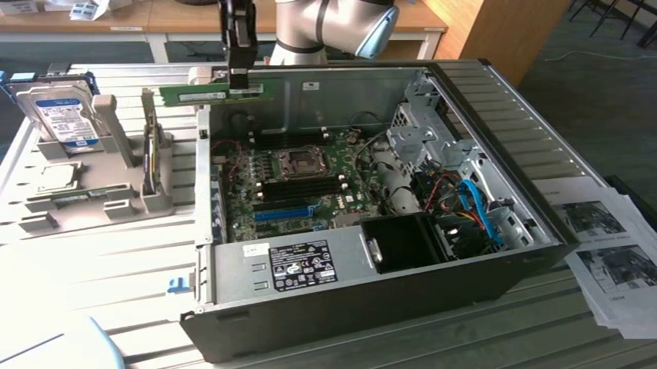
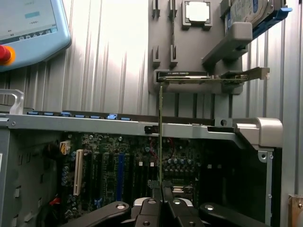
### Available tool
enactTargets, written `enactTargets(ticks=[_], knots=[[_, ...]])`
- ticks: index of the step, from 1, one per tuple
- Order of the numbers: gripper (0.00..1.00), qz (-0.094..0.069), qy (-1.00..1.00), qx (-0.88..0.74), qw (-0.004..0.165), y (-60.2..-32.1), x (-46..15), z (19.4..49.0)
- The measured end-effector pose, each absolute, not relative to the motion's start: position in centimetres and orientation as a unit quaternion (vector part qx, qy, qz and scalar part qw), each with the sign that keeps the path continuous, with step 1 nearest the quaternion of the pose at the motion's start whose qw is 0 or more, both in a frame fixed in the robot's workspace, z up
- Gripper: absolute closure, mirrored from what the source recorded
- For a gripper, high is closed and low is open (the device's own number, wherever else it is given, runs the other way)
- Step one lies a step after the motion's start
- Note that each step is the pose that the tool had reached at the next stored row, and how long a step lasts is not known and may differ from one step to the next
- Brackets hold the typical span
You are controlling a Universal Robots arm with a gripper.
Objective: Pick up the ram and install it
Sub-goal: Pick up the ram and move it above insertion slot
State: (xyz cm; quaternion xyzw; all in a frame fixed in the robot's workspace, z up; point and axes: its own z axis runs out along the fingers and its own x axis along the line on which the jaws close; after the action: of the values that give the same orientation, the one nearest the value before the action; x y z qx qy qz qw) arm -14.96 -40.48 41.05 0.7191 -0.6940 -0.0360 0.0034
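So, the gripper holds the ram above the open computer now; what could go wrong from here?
Two risks, as a judgement. The gripper grasps the ram away from its middle, nearer the end toward the exterior view's right, so the stick may tilt when it is pressed. The ram also seems to hang near the case rim, not well over the motherboard, so its long free end could strike the rim on the way down.

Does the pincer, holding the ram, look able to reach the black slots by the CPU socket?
Probably yes. The pincer grips the ram above the case, whose side is open. The slots lie bare, and the cables sit further toward the exterior view's right.
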Motion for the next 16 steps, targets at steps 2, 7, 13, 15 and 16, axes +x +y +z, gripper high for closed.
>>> enactTargets(ticks=[2,7,13,15,16], knots=[[0.89,-0.036,-0.694,0.719,0.003,-40.5,-14.6,41.0],[0.89,-0.036,-0.694,0.719,0.004,-40.5,-13.7,41.0],[0.89,-0.037,-0.694,0.719,0.004,-40.5,-12.7,41.0],[0.89,-0.037,-0.694,0.719,0.004,-40.5,-12.4,41.0],[0.89,-0.037,-0.694,0.719,0.004,-40.5,-12.2,41.0]])
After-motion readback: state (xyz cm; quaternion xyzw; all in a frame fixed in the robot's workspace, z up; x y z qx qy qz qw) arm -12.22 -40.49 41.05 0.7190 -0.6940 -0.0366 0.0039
